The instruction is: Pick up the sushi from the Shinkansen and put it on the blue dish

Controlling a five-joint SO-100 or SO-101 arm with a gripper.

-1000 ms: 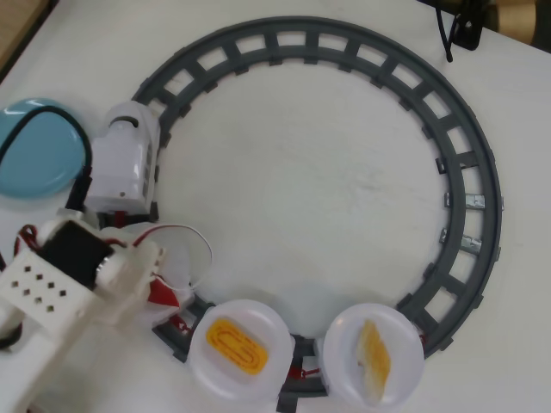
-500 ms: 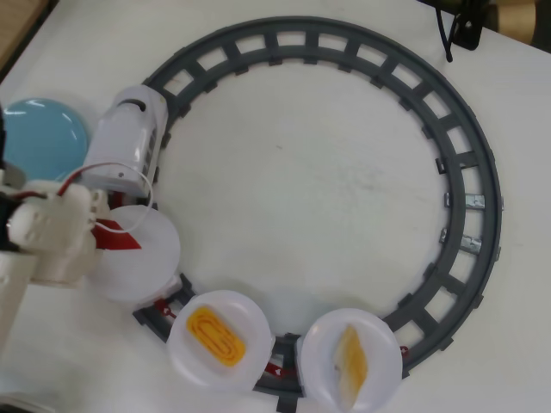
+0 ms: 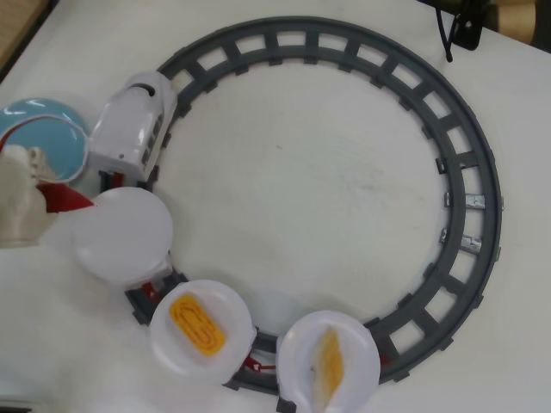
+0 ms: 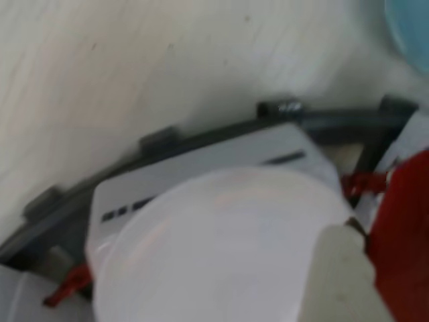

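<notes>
In the overhead view my gripper comes in from the left edge, shut on the red sushi. The sushi hangs just left of the empty first white plate, below the blue dish. My arm and a wire partly cover the dish. The white Shinkansen stands on the grey track, its nose pointing up and to the right. In the blurred wrist view the sushi fills the right edge beside a pale finger. The empty plate lies below, and the blue dish shows at the top right corner.
Behind the empty plate ride two more white plates. One carries a yellow rolled piece, the other a pale orange-white piece. A black cable and clamp sit at the top right. White table lies inside the track ring.
The train and its plates have rolled on clockwise along the track. My gripper has lifted the sushi off the first plate and carried it left and up, toward the blue dish.
</notes>
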